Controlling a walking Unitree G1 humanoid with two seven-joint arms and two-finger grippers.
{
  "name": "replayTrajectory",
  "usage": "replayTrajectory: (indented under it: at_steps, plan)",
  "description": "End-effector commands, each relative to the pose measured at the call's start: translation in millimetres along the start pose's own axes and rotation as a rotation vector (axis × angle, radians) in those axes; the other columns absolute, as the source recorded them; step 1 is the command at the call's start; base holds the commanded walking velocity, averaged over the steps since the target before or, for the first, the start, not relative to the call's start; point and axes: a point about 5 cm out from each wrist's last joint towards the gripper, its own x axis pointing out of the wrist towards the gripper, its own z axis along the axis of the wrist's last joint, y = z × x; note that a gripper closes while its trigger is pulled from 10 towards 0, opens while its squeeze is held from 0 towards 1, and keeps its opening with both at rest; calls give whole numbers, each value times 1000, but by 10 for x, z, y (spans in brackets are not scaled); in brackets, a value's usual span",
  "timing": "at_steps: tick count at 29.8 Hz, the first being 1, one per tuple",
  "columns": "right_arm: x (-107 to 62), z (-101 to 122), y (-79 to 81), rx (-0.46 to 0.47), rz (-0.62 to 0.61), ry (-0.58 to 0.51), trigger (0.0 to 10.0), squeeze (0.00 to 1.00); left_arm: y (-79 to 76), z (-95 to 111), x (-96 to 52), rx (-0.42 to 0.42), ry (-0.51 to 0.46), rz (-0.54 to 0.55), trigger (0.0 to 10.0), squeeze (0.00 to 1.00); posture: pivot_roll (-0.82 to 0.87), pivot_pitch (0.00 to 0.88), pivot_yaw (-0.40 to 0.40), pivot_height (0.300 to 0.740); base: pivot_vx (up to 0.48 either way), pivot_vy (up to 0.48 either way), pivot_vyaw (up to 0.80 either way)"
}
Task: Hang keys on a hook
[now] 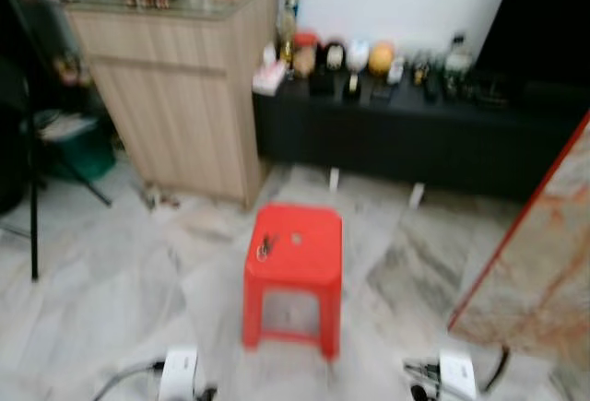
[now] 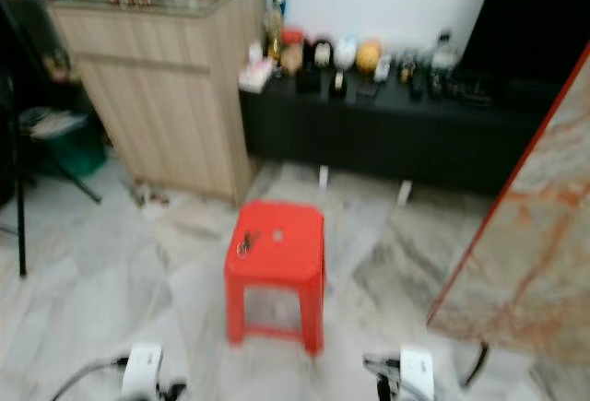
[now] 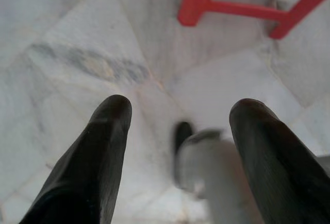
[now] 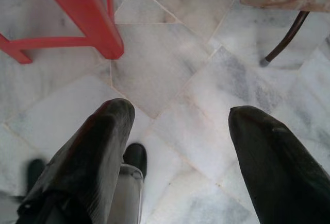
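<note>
A small bunch of dark keys (image 1: 265, 247) lies on the left part of the seat of a red plastic stool (image 1: 309, 263) standing on the marble floor ahead of me. Both arms hang low at the bottom of the eye views, left wrist (image 1: 178, 373) and right wrist (image 1: 455, 373). In the left wrist view my left gripper (image 3: 178, 118) is open over bare floor, with the stool's legs (image 3: 216, 2) beyond it. In the right wrist view my right gripper (image 4: 180, 116) is open too, the stool's leg (image 4: 85, 13) beyond it. The picture is blurred.
A light wooden cabinet (image 1: 175, 97) stands at the back left. A low black bench (image 1: 415, 134) carrying several small items runs along the white wall. A marble-topped table (image 1: 544, 263) with a red edge juts in at the right. A black stand (image 1: 32, 189) is at the far left.
</note>
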Motion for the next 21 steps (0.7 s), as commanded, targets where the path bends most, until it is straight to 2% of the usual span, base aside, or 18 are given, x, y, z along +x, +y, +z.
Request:
replayTrajectory:
  at_steps: [1,16,21]
  plan:
    - [12,51,67,12,15,-14,10000,0,85,-36,-13,11,12,20,10000,0,37,0,-72,740,0,480,0]
    - [14,65,68,21,15,-22,10000,0,77,-32,-13,17,8,17,10000,0,37,0,-72,740,0,480,0]
    - [13,63,68,18,18,-22,10000,0,66,-10,-12,24,-14,8,10000,0,39,0,-73,740,0,48,0]
